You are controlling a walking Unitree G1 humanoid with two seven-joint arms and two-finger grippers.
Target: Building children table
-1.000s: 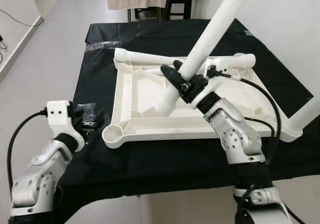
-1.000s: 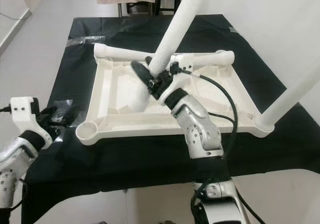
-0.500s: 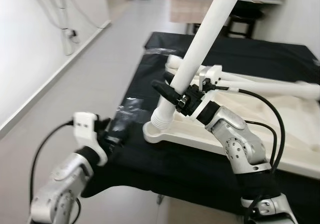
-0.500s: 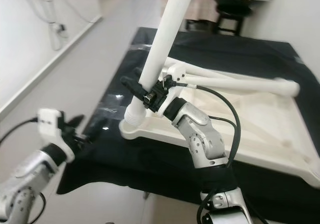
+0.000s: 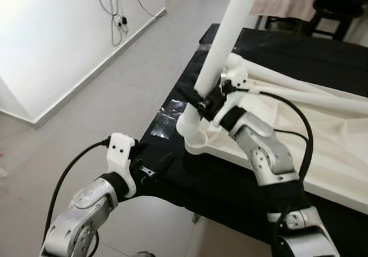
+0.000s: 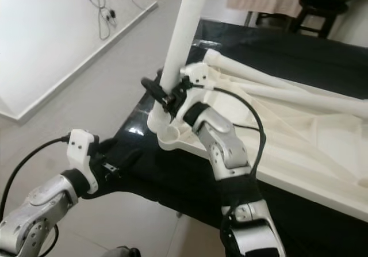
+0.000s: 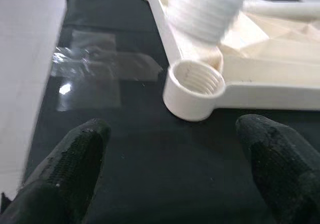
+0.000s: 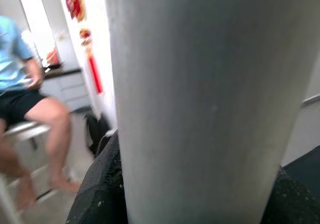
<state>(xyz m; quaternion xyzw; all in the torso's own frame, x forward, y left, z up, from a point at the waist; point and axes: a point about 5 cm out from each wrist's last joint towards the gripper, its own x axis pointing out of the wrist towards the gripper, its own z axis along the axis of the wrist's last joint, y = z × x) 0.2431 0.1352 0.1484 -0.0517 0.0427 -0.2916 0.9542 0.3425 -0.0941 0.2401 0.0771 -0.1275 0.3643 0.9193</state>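
A white children's table top (image 5: 322,130) lies upside down on a black-covered table (image 5: 230,182). My right gripper (image 5: 204,102) is shut on a long white leg (image 5: 227,38), which it holds tilted but nearly upright. The leg's threaded end (image 7: 207,11) hangs just above the round threaded corner socket (image 7: 195,81) and is not in it. My left gripper (image 7: 172,129) is open, low at the black table's edge, facing that corner with nothing between its fingers (image 7: 75,159). In the right wrist view the leg (image 8: 200,103) sits between the black fingers.
Two more white legs (image 5: 299,96) lie across the table top. A clear tape patch (image 7: 100,68) sits on the black cloth beside the corner. Bare floor and a wall with cables (image 5: 115,10) lie to the left. A stool (image 5: 339,4) stands behind. A person (image 8: 25,83) sits nearby.
The camera has swung towards the table's left corner. My right gripper has carried the leg's lower end from the middle of the table top to above the corner socket.
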